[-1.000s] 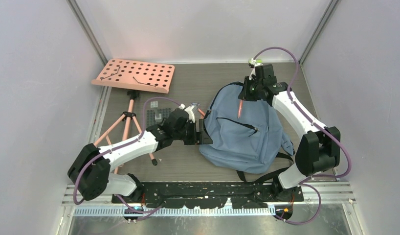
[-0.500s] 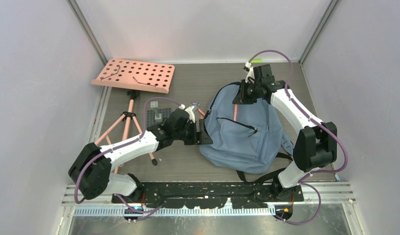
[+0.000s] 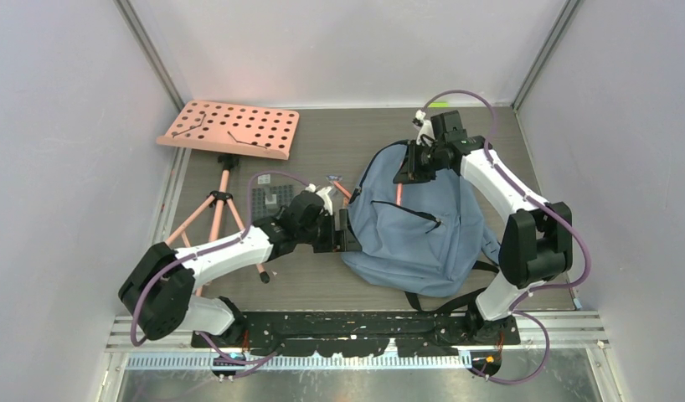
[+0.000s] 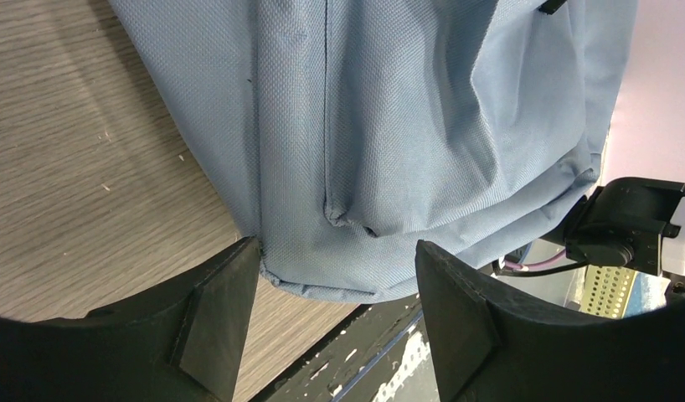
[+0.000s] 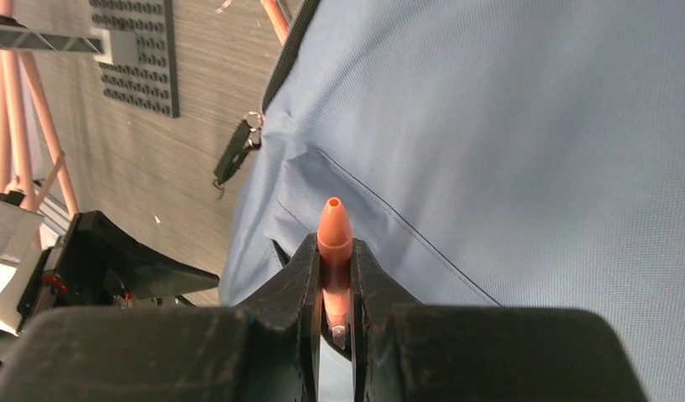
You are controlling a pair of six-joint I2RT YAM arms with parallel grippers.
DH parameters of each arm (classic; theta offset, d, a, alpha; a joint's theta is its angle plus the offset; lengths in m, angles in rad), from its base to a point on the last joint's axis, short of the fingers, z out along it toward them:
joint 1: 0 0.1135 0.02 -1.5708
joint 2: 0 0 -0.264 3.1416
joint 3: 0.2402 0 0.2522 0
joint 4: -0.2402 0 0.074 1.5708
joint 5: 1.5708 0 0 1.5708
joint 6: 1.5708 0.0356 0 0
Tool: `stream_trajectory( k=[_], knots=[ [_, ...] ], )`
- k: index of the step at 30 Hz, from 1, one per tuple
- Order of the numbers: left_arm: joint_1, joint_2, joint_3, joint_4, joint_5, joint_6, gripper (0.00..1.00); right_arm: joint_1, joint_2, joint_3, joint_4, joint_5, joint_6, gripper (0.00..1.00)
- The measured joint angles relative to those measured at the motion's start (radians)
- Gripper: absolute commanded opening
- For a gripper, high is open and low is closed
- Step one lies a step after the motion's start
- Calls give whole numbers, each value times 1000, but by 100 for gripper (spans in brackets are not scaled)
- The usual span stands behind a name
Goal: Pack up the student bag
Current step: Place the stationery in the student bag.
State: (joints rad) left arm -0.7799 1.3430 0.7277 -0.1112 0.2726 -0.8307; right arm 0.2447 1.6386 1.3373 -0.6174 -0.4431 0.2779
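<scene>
Pinching an orange pen (image 5: 334, 228) between nearly closed jaws, the right gripper (image 5: 335, 251) hangs over the top end of the backpack (image 3: 423, 239), which lies flat on the table (image 3: 322, 289). Packing looks under way. Next the pen needs an open zip, and the front pocket's shows beneath it. The left gripper (image 4: 337, 260) gapes astride the backpack's left edge, gripping nothing. The right wall (image 3: 607, 167) stands near.

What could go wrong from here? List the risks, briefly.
The pen sits in the right gripper at the front pocket's dark zip opening, visible beneath; released here, it may roll off.
The left gripper stands open at the bag's edge, not clamped; the bag may shift if pushed.
The tripod lies close beside the left arm; a swing could knock it.
</scene>
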Motion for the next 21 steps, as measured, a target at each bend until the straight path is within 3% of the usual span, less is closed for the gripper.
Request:
stream_trajectory(
  k=[8,21],
  knots=[
    [0,47,-5,47,14,-6,64,0,11,-85,-14,2,-18,1],
    [0,111,-6,97,35,-11,39,11,-29,-156,-36,-51,-71,1]
  ],
)
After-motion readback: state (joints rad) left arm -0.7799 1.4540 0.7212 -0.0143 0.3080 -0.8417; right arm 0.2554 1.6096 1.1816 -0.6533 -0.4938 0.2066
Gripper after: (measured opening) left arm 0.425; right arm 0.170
